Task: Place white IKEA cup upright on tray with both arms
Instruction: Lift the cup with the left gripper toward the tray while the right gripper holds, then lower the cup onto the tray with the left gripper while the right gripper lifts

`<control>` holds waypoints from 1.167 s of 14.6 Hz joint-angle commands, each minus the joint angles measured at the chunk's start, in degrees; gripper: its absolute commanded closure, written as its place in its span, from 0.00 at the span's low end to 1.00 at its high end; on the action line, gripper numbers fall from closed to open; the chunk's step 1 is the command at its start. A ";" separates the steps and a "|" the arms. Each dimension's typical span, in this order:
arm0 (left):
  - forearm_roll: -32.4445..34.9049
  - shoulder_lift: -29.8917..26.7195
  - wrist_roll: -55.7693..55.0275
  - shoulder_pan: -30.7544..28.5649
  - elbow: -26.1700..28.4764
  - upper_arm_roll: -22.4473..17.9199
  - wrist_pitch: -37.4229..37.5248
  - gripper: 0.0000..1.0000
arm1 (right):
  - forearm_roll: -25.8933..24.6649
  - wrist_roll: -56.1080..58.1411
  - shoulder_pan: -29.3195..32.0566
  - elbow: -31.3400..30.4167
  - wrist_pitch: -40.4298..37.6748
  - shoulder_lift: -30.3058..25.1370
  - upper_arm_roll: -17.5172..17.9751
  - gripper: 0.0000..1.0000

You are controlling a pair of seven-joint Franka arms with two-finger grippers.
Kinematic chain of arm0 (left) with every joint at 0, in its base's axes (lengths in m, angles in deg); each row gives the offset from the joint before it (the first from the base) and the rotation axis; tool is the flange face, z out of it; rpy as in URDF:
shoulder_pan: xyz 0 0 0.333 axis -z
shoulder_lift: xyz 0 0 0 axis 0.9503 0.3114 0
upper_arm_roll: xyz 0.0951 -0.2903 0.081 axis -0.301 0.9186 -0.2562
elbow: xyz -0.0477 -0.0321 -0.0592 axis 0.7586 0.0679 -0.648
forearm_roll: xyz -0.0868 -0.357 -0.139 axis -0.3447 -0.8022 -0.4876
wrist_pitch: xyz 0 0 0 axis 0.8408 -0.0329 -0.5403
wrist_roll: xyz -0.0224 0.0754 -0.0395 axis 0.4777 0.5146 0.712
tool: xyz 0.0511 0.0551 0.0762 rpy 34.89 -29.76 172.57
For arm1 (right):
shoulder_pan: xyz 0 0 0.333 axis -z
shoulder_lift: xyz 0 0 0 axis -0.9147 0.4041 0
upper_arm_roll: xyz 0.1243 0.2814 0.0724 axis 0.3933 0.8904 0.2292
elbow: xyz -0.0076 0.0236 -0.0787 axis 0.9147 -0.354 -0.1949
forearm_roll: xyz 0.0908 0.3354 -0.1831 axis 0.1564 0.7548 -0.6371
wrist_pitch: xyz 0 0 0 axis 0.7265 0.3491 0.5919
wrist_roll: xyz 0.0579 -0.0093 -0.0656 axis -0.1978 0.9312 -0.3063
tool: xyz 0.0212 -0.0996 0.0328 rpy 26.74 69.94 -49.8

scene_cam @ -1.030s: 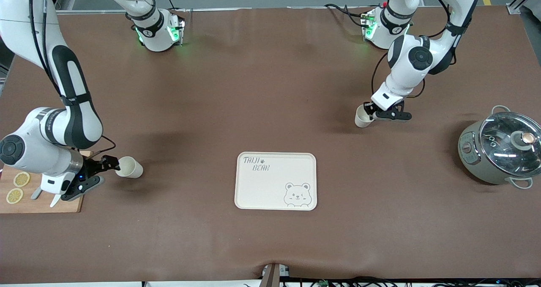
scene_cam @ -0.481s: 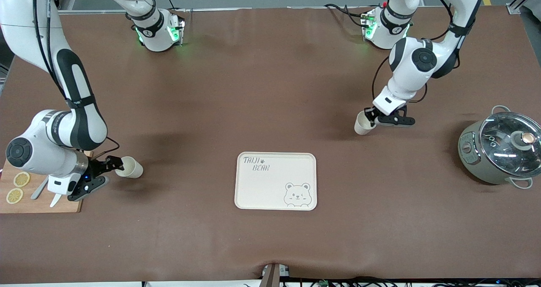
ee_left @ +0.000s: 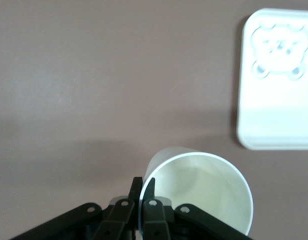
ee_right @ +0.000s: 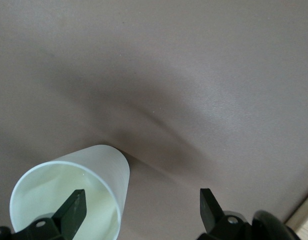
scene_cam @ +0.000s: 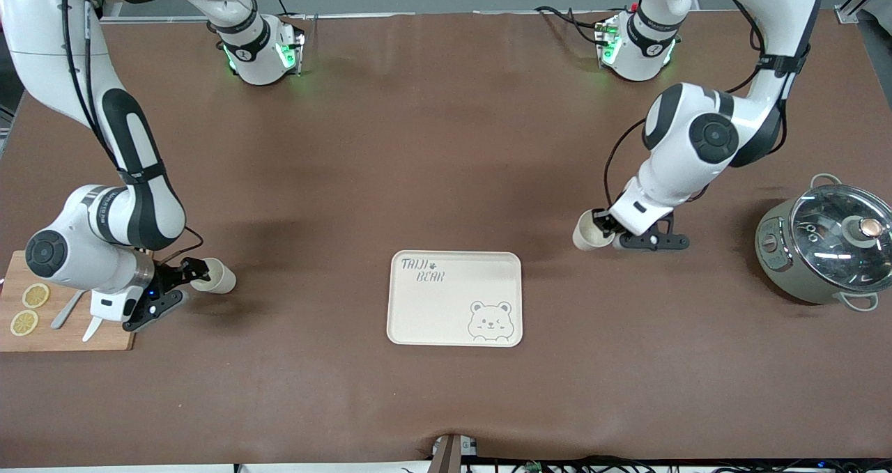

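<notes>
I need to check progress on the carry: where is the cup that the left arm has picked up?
In the front view, the cup is pinched by its rim in the left gripper, over bare table just off the tray corner toward the left arm's end.

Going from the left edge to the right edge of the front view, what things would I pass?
Wooden cutting board → right gripper → white cup standing upright → tray → cup in the left gripper → left gripper → lidded pot.

Two cups (scene_cam: 589, 231) (scene_cam: 214, 276), one tray (scene_cam: 454, 298), one pot (scene_cam: 822, 245)
</notes>
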 commanded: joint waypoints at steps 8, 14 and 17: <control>7.56 16.86 -17.96 12.90 -21.84 -0.16 7.65 1.00 | 1.00 1.48 -0.47 -1.52 2.17 -0.39 -0.16 0.00; 7.65 24.24 -18.32 15.28 -29.83 -0.60 7.56 1.00 | 1.00 1.66 -0.38 -2.04 3.31 -0.21 -0.16 0.00; 8.43 25.57 -18.23 15.98 -30.81 -1.04 7.03 1.00 | 1.00 1.66 -0.56 -3.00 4.80 -0.21 -0.16 0.00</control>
